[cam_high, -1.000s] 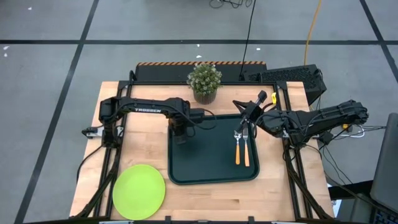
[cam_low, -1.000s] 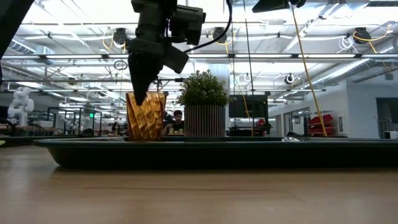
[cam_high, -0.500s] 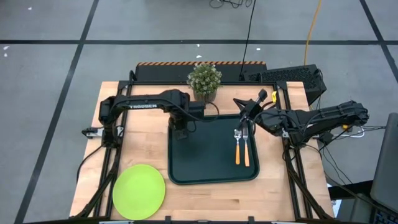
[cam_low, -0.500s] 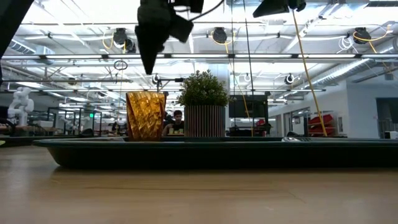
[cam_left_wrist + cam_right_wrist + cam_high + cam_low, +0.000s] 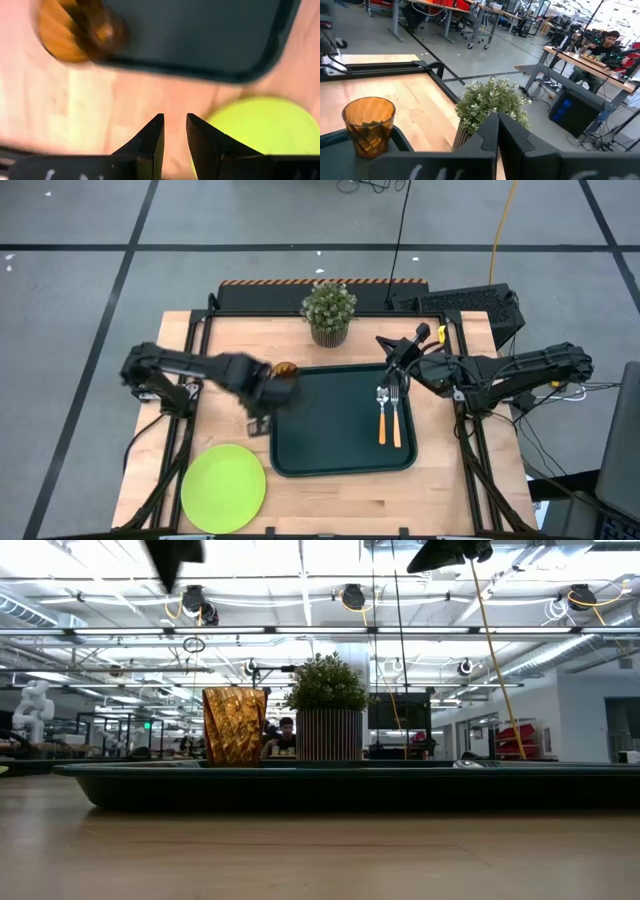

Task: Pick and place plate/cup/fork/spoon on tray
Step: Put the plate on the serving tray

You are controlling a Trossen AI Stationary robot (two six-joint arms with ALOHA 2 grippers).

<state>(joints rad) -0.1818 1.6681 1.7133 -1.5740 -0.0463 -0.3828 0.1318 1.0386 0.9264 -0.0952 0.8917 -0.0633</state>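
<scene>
The amber cup [image 5: 285, 370] stands upright on its base in the far left corner of the dark tray [image 5: 340, 445]; it also shows in the low view [image 5: 234, 727]. The spoon [image 5: 381, 418] and the fork [image 5: 396, 420] lie side by side on the tray's right part. The lime-green plate [image 5: 223, 488] lies flat on the table, near left. My left gripper [image 5: 174, 125] hangs over bare table just left of the tray [image 5: 257, 420], its fingers a narrow gap apart and empty. My right gripper [image 5: 496, 122] is shut and empty, held above the tray's far right corner [image 5: 392, 352].
A potted green plant [image 5: 328, 312] stands just beyond the tray's far edge. Bare wood lies between the tray's left rim and the table's left edge, and along the near edge right of the plate. A person sits at a desk far behind the table.
My left gripper has risen away from the cup in the tray's far left corner, then swung toward the table's left and near edges to a spot over bare wood beside the tray. The cup stays standing on the tray.
</scene>
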